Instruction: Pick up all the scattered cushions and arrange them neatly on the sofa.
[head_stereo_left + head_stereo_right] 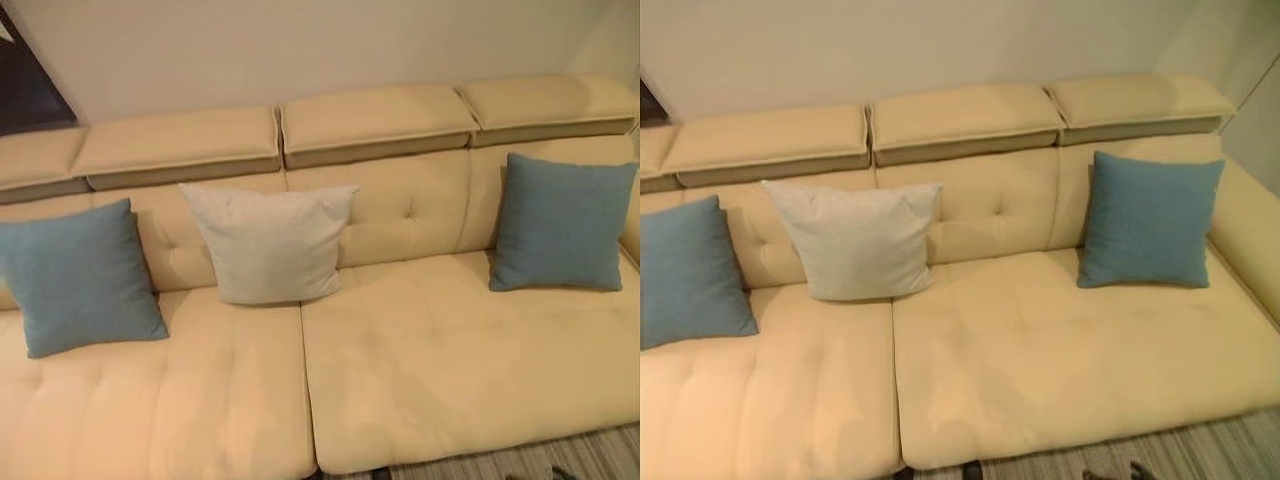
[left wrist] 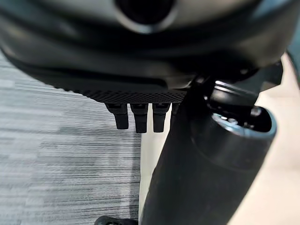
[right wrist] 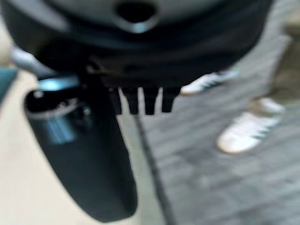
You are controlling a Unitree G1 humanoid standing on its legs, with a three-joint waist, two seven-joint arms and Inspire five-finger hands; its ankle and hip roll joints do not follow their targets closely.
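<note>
Both the left hand (image 2: 136, 117) and right hand (image 3: 140, 101) hung empty with straight fingers, well below the three cushions propped upright along the sofa (image 1: 430, 370) back.

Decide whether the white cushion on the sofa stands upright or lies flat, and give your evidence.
Upright. The white cushion stands on its lower edge on the sofa seat and leans back against the backrest, its face turned to the room.
</note>
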